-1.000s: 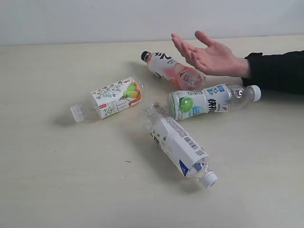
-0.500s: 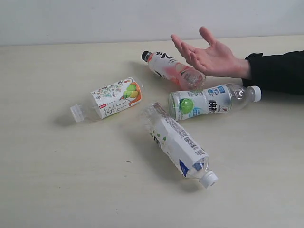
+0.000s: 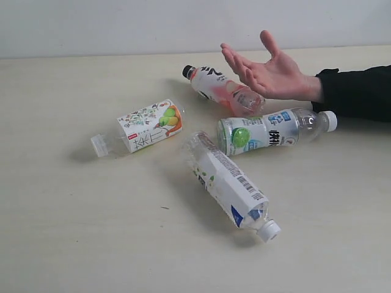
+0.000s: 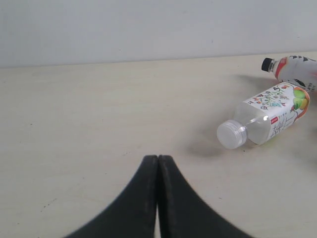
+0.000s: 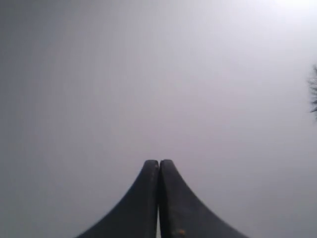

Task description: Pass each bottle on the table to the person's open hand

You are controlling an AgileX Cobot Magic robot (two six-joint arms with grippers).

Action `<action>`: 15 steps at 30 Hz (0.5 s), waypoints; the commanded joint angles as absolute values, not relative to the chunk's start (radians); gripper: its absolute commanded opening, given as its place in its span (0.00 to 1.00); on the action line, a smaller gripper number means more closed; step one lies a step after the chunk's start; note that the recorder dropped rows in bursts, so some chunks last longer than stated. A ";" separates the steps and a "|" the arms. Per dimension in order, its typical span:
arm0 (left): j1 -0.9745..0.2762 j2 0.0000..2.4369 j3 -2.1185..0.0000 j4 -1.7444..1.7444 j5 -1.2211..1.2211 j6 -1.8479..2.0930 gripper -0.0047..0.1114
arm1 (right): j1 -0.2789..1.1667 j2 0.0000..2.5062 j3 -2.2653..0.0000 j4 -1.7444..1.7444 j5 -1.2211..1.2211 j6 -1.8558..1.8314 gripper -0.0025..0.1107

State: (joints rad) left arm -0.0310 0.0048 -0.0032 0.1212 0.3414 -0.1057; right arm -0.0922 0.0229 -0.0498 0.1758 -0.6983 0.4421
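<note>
Left gripper (image 4: 158, 159): black fingers pressed together, holding nothing, low over the pale beige matte table (image 3: 67, 232).
Right gripper (image 5: 159, 163): fingers also pressed together and empty; its camera shows only blank grey.
Floral white clear plastic bottle (image 3: 146, 126): on its side, centre left of the exterior view.
Plain white barcode-labelled bottle (image 3: 231, 183): on its side, lower centre.
Green-and-white bottle (image 3: 263, 131): on its side, centre right.
Pink bottle with black cap (image 3: 223, 90): upper centre, partly under the fingers.
Person's bare open hand (image 3: 269, 73): upper right, palm up, above the pink bottle.
Progress: apparently nothing handed over yet.
Risks: round bottles may roll from a nudging finger; a squeezed thin wall may slip; reaching the pink bottle could strike the hand.
</note>
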 commanded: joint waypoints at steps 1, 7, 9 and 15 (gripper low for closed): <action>-0.028 0.000 0.000 0.126 0.334 -0.110 0.06 | -0.098 0.190 -0.216 0.256 -0.651 0.399 0.02; -0.028 0.000 0.000 0.126 0.334 -0.110 0.06 | -0.092 0.512 -0.570 -0.421 -0.295 0.614 0.02; -0.028 0.000 0.000 0.126 0.334 -0.110 0.06 | -0.070 0.612 -0.665 -0.744 -0.161 0.807 0.02; -0.028 0.000 0.000 0.126 0.334 -0.110 0.06 | -0.016 0.785 -0.783 -1.182 -0.023 1.073 0.02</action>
